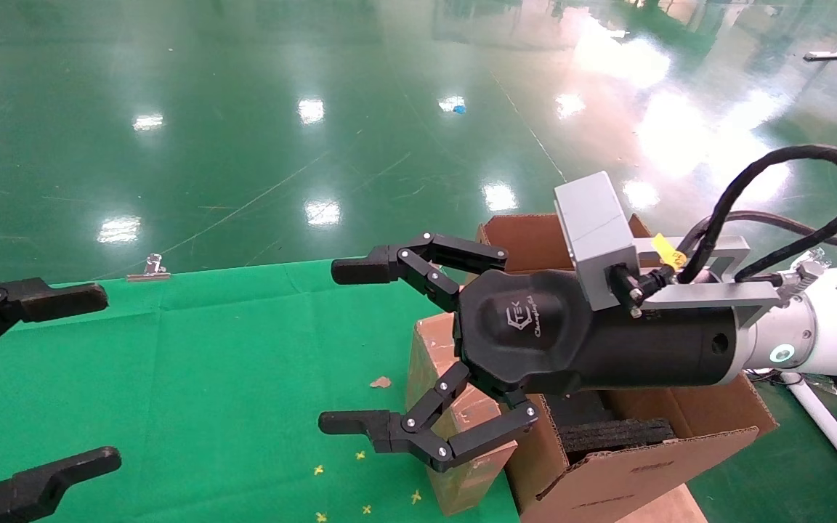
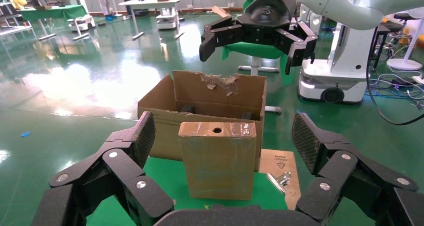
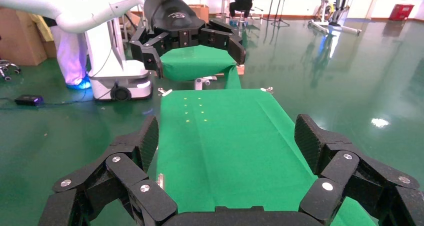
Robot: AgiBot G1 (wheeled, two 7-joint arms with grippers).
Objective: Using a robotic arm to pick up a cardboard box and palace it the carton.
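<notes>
The small brown cardboard box (image 1: 429,356) stands upright on the green cloth at the table's right edge, against the carton (image 1: 644,465). In the left wrist view the cardboard box (image 2: 217,161) shows a taped top with a round hole, and the carton (image 2: 200,98) with a ragged flap is behind it. The white robotic arm's right gripper (image 1: 346,347) hovers open above and just left of the box, holding nothing. Only cloth lies between its fingers (image 3: 147,141) in the right wrist view. My left gripper (image 1: 95,378) is open at the table's left side, facing the box from a distance.
Green cloth (image 1: 208,363) covers the table. A metal binder clip (image 1: 148,270) sits at its far edge, and another clip (image 2: 280,178) lies by a flat cardboard panel (image 2: 280,158). A cardboard scrap (image 1: 381,381) lies near the box. Black foam (image 1: 615,434) sits inside the carton.
</notes>
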